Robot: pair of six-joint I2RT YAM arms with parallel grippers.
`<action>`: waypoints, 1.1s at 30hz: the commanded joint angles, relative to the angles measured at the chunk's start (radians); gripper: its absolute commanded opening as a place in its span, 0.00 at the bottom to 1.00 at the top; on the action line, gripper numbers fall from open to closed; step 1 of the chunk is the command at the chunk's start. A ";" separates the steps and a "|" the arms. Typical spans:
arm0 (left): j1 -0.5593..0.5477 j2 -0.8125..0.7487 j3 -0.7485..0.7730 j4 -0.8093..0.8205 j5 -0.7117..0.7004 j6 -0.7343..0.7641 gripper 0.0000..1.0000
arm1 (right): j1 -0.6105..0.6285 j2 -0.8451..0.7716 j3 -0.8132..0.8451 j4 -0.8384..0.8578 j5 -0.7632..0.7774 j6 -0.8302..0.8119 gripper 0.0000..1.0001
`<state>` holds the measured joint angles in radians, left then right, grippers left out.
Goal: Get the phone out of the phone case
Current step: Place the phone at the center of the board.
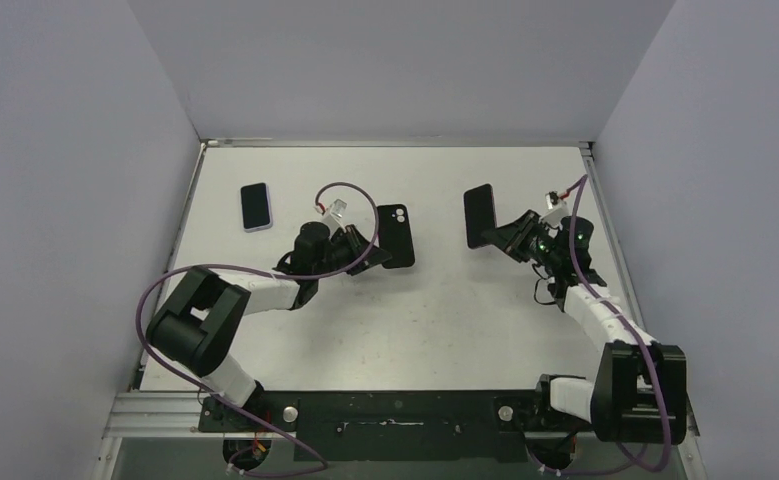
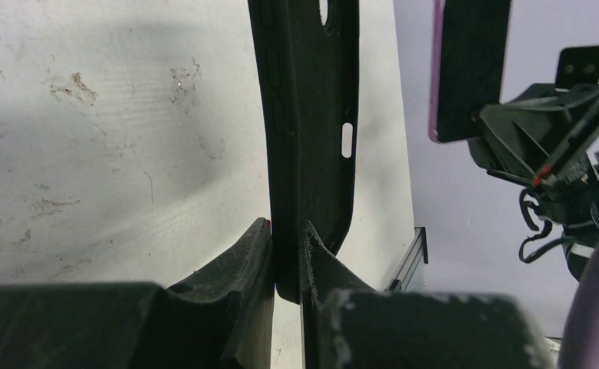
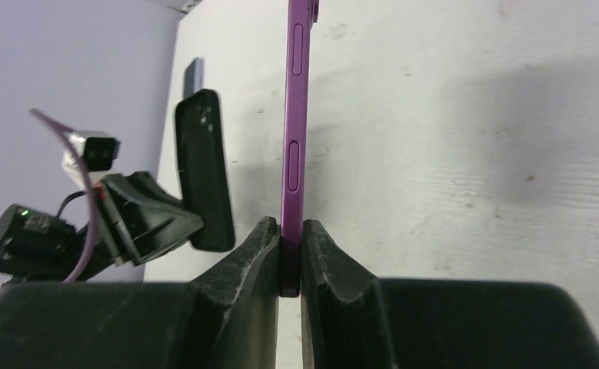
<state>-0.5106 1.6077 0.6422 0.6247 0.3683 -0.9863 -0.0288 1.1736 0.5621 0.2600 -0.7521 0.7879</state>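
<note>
1. Your left gripper is clamped narrow on one end of the black phone case. The case is held roughly flat above the table. Light shows through its side slot, so the shell looks empty. I judge you are holding it as the anchor half of the separation.
2. Your right gripper is pinched tight across the flat faces of the purple phone, near one end, with the side buttons showing. The phone sits to the right of the case and well apart from it, so it is out of the case.
3. With each piece in its own claw, the two cannot snag. By my reading the extraction is done, and only setting things down is left.
4. Your left arm is folded at the elbow, left of the case. The forearm reaches rightward and the wrist is rolled so the case lies roughly flat.
5. Your right arm rises from its base and bends leftward toward the case, with the wrist rolled so the phone also lies roughly flat.
6. A second phone lies flat on the table left of the case, well apart, and neither claw touches it.
</note>
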 commanded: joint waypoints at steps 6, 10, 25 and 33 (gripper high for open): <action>-0.006 0.028 0.024 0.091 0.068 -0.009 0.00 | -0.017 0.341 0.106 0.210 0.006 -0.095 0.00; -0.006 0.023 -0.001 0.119 0.084 -0.034 0.00 | -0.017 0.491 0.161 0.288 -0.019 -0.073 0.00; -0.017 0.057 0.005 0.128 0.071 -0.028 0.00 | -0.003 0.776 0.258 0.355 -0.002 0.005 0.41; -0.021 0.094 0.023 0.144 0.081 -0.038 0.00 | -0.012 0.667 0.237 0.092 0.134 -0.148 0.99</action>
<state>-0.5243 1.6962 0.6228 0.6922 0.4316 -1.0183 -0.0349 1.9053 0.8074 0.5442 -0.7586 0.7776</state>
